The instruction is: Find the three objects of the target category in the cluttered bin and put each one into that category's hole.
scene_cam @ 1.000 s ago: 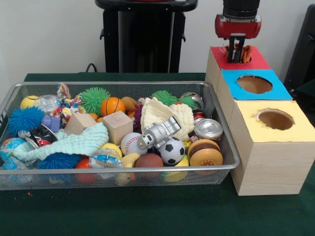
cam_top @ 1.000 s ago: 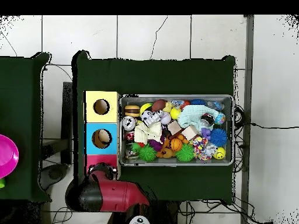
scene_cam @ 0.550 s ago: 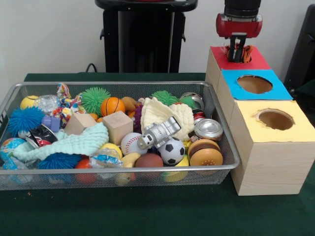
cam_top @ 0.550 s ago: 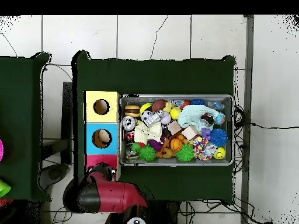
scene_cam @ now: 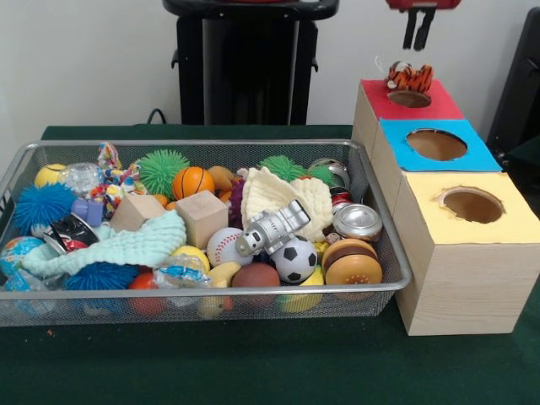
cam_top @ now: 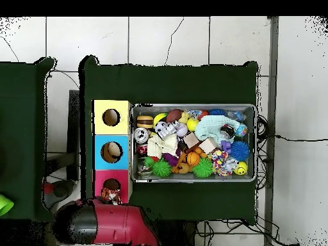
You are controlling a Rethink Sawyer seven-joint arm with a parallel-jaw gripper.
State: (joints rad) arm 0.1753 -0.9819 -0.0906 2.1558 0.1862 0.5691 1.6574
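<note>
A small orange-and-black striped tiger toy (scene_cam: 409, 76) rests on the far rim of the hole in the red-topped box (scene_cam: 439, 105), half over the opening. My gripper (scene_cam: 419, 32) hangs well above it at the top edge, open, with nothing between its fingers. From overhead the toy (cam_top: 114, 195) lies on the red box (cam_top: 97, 182) at the edge nearest my red arm (cam_top: 109, 224), which hides the gripper. The wire bin (scene_cam: 396, 268) holds balls, spiky toys, cloths, wooden blocks, a silver robot figure (scene_cam: 272, 226) and cans.
Blue-topped (scene_cam: 472, 156) and yellow-topped (scene_cam: 506, 224) boxes with round holes stand in a row in front of the red one, right of the bin. A black pedestal (scene_cam: 245, 67) rises behind the bin. Dark green cloth (scene_cam: 253, 363) covers the table.
My gripper has let go of the tiger toy and risen to the top edge. The toy stays on the red hole's rim. Overhead, the arm has drawn back from the box.
</note>
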